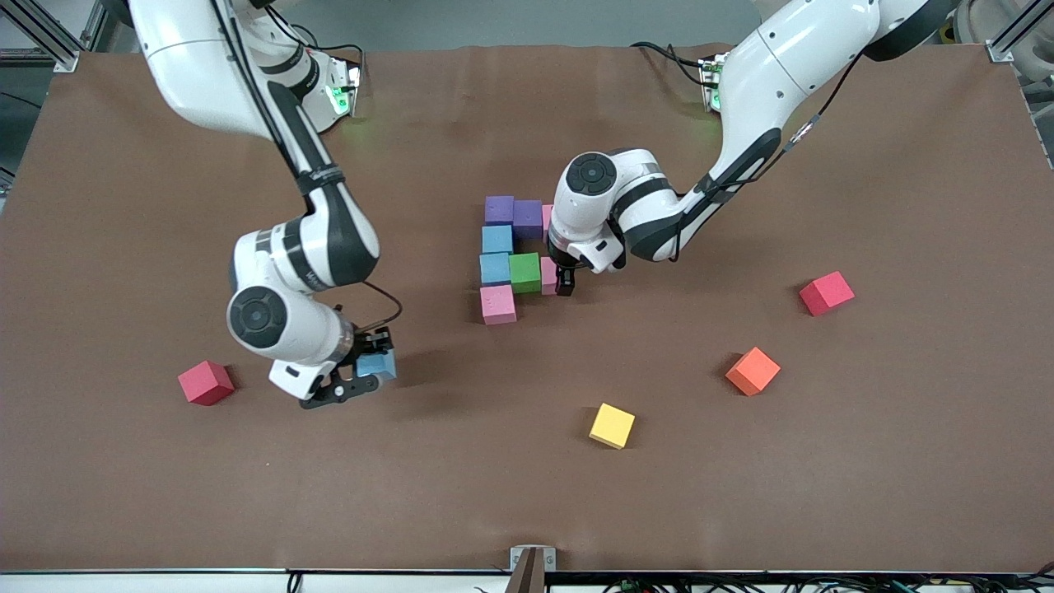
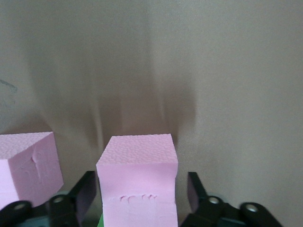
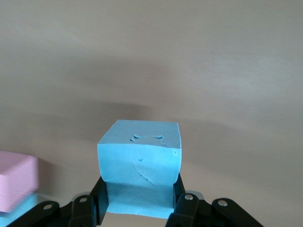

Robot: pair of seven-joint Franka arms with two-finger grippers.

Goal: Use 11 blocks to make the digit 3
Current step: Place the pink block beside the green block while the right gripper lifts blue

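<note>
Even, fairly bright overhead light in front view; soft diffuse shadows under both arms and beside cubes on the table point(image 1: 823, 494). No glare. Both wrist views washed out, low contrast, mat slightly soft; broad soft shadows above the cubes.

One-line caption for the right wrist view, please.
Right tool shut on a blue cube above the table; a pink cube at the frame edge.

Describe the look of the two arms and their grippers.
Both arms are glossy white with black joint bands and round dark grey joint caps. A black cable runs along each. The left gripper and right gripper have black fingers. Green lights glow at both bases.
</note>
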